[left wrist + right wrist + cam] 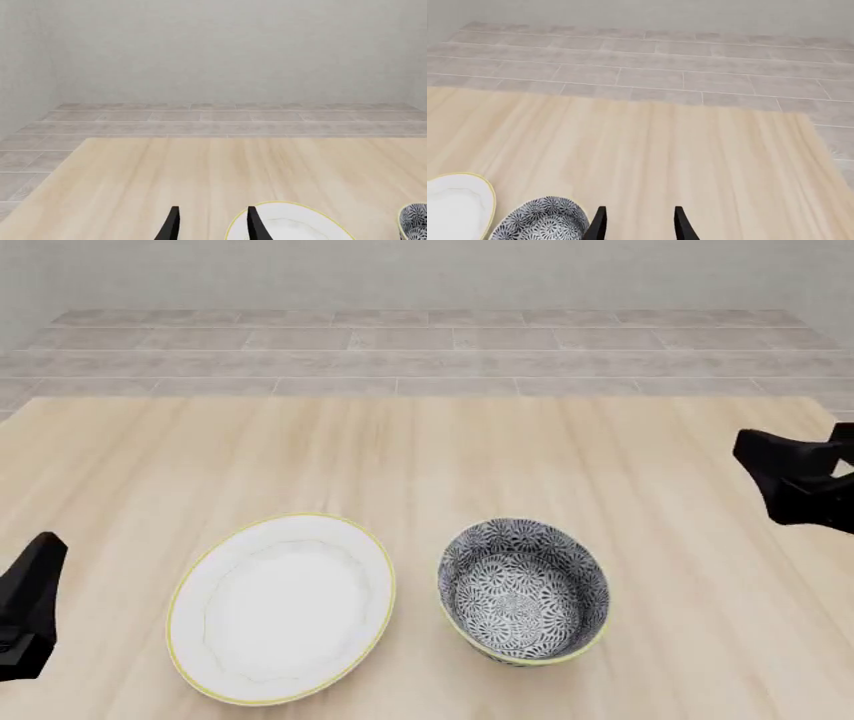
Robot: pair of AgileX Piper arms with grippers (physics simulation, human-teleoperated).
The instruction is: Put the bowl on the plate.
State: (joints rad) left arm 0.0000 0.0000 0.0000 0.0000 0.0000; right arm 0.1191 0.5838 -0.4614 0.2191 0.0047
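A pale wooden table (441, 460) fills most of the front view, with a grey tiled floor (427, 350) beyond its far edge. On the near part of the table lies the plate (282, 608), flat and face up; in this view its oval outline runs longest from near-left to far-right. Just to its right, close but not touching, sits the bowl (523, 590), upright with its mouth facing up, resting on the table and not on the plate. Its patterned inside shows fully.

The right arm (798, 478) hangs at the right edge, well apart from the bowl. The left arm (27, 608) shows at the left edge, near the plate's left side.

The left gripper (211, 224) has its fingers parted with nothing between them, clear of the plate's rim. The right gripper (638, 224) is likewise spread and empty, well away from the bowl.
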